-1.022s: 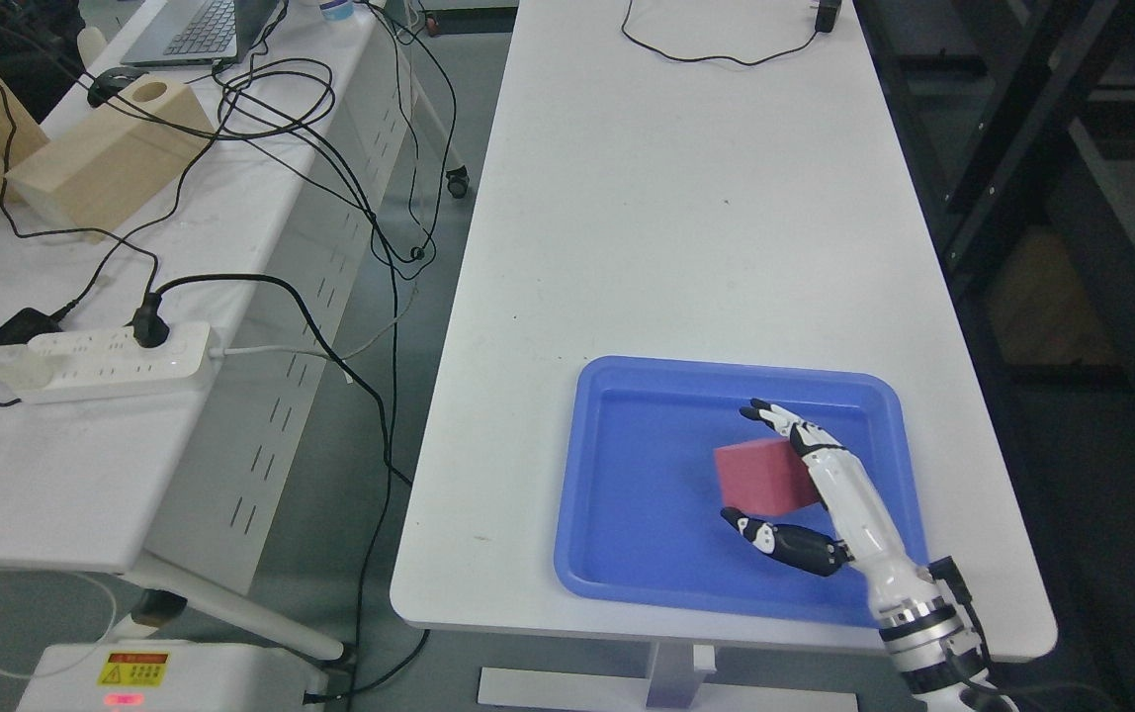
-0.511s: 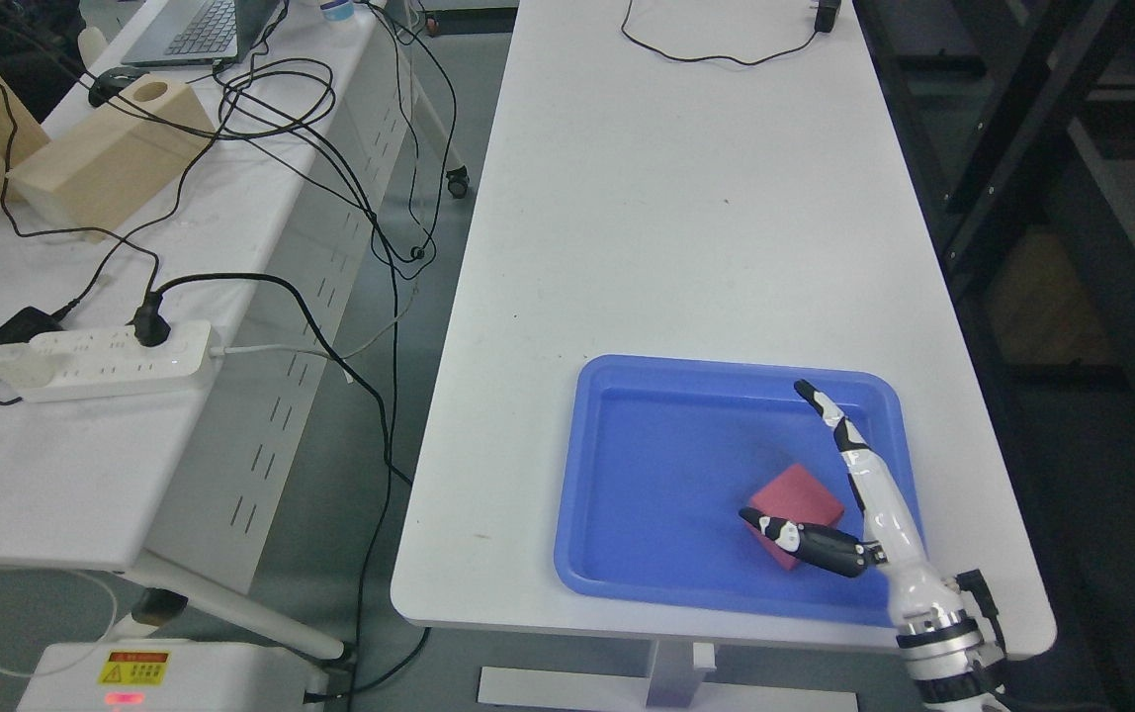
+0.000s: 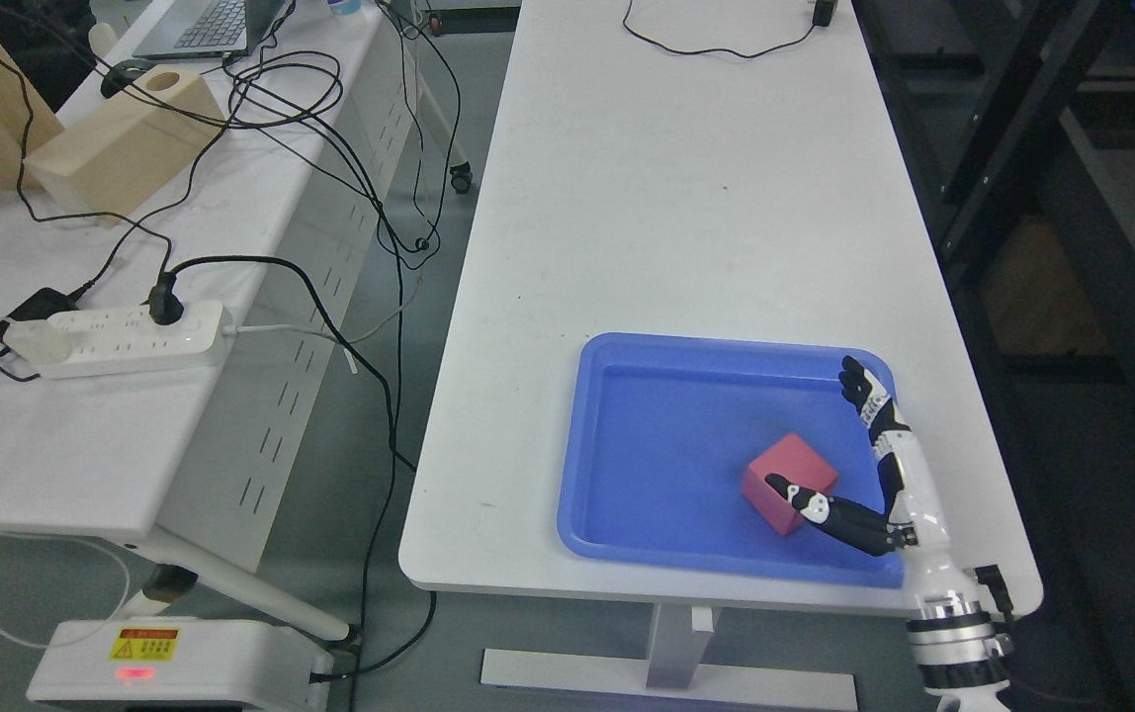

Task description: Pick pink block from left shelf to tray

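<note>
The pink block (image 3: 787, 477) lies tilted on the floor of the blue tray (image 3: 627, 435), in its right half near the front. My right hand (image 3: 817, 427) comes in from the lower right over the tray's right edge. It is open: the fingers (image 3: 864, 388) stretch up along the tray's right rim and the thumb (image 3: 805, 499) points left across the block's near corner. The hand holds nothing. Whether the thumb touches the block I cannot tell.
The tray sits at the front of a long white table (image 3: 686, 198) with a black cable (image 3: 716, 44) at its far end. A second table at left carries a power strip (image 3: 123, 341), cables and wooden boxes (image 3: 123, 138). A dark rack (image 3: 1052, 148) stands at right.
The hand let go of the block, which dropped onto the tray floor and tipped. The fingers opened wide and the hand drew back to the right. The camera shifted slightly.
</note>
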`<state>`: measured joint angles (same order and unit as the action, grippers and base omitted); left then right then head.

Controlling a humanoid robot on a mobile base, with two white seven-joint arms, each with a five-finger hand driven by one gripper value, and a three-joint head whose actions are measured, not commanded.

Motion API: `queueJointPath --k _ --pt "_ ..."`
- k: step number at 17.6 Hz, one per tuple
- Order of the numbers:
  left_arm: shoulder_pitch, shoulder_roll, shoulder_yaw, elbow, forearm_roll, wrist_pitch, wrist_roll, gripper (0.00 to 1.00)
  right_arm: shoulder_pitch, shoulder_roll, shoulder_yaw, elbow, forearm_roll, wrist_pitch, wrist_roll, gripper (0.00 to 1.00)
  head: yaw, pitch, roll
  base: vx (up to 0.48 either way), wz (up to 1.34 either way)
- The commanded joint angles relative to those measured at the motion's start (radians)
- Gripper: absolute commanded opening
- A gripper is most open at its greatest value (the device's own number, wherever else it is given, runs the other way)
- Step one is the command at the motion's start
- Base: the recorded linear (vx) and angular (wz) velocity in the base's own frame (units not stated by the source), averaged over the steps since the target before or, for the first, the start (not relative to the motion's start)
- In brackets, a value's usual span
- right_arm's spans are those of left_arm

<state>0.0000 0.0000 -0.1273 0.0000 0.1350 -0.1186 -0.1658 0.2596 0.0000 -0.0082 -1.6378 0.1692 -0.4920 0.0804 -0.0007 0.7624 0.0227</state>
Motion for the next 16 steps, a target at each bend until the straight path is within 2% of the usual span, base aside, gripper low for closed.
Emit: queueJointPath --k 1,4,9,12,16 --pt "0.02 0.017 0.0 -0.017 0.0 0.0 0.0 1.0 -0.013 -0.018 0.034 0.001 -0.335 0.081 -0.013 0.99 0.0 0.0 0.0 -0.137 0.0" --pt "0.02 0.017 0.0 -0.017 0.0 0.0 0.0 1.0 -0.013 -0.018 0.045 0.001 -0.344 0.14 -0.016 0.99 0.0 0.0 0.0 -0.165 0.0" --pt "0.02 0.017 0.0 -0.017 0.0 0.0 0.0 1.0 -0.048 -0.018 0.051 0.001 -0.362 0.182 -0.021 0.99 0.0 0.0 0.0 -0.198 -0.02" --pt "0.02 0.017 0.0 -0.017 0.0 0.0 0.0 1.0 -0.049 -0.018 0.103 0.001 -0.414 0.19 -0.034 0.99 0.0 0.0 0.0 -0.204 -0.09" --pt "0.02 0.017 0.0 -0.017 0.0 0.0 0.0 1.0 -0.057 -0.018 0.167 0.003 -0.419 0.205 -0.207 0.99 0.0 0.0 0.0 -0.177 -0.02"
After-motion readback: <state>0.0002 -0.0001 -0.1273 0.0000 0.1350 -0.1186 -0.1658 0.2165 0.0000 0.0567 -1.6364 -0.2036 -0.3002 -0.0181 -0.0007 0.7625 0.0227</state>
